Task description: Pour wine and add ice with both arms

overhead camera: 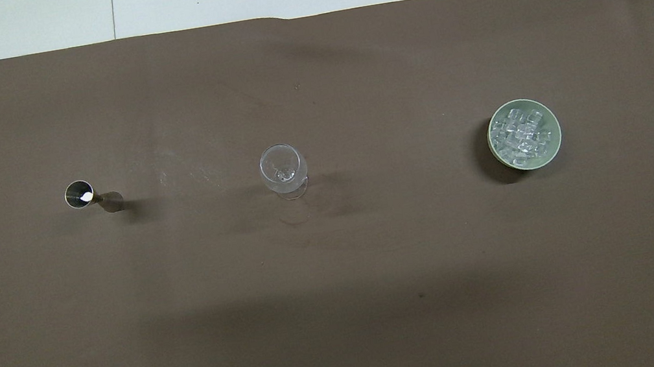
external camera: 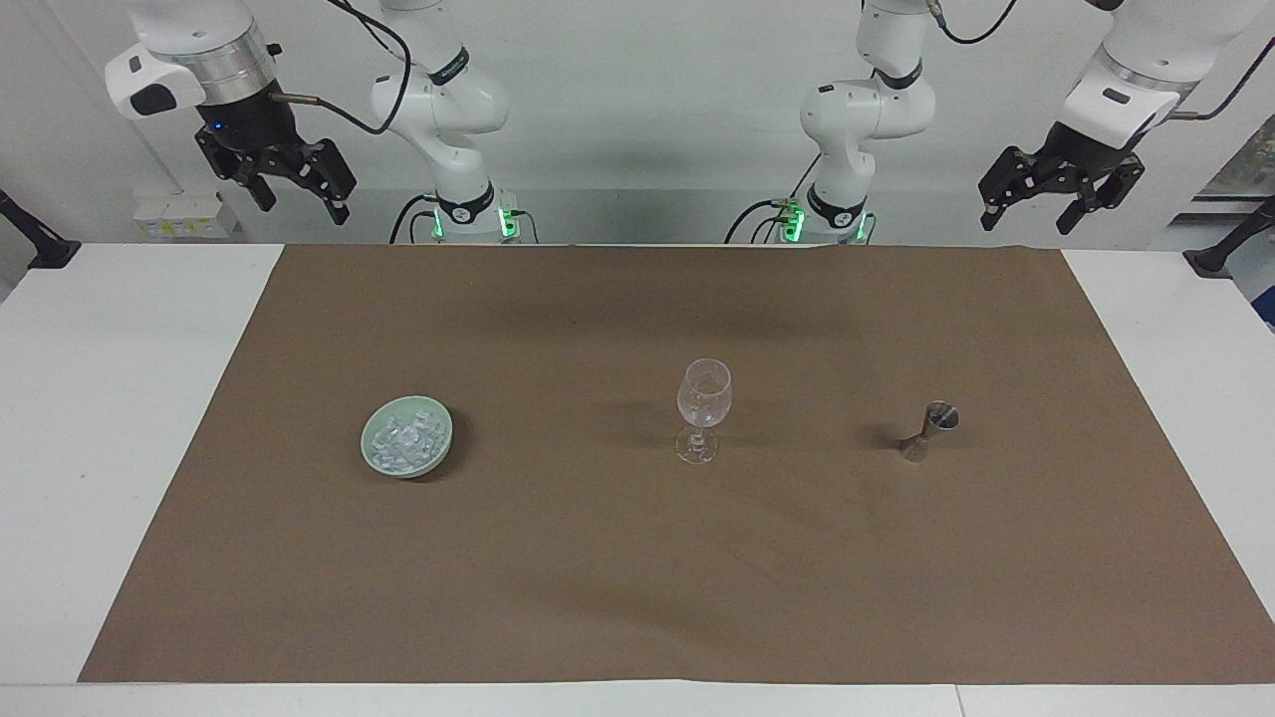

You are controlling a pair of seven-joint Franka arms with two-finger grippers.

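A broad white bench carries a large brown paper sheet that covers most of its top, leaving bare white strips at both ends. A plain pale grey-white wall rises at the robots' end. Even, soft light casts faint shadows across the sheet.

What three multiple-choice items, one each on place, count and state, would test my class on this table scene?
1. The wine glass stands: A) between the bowl and the jigger; B) in the bowl; C) off the brown mat.
2. Things on the mat: A) two; B) three; C) five.
3. The ice is: A) in the glass; B) scattered; C) in the bowl.

Key: 1 A, it stands mid-row. 2 B, bowl, glass, jigger. 3 C, the cubes fill the bowl.
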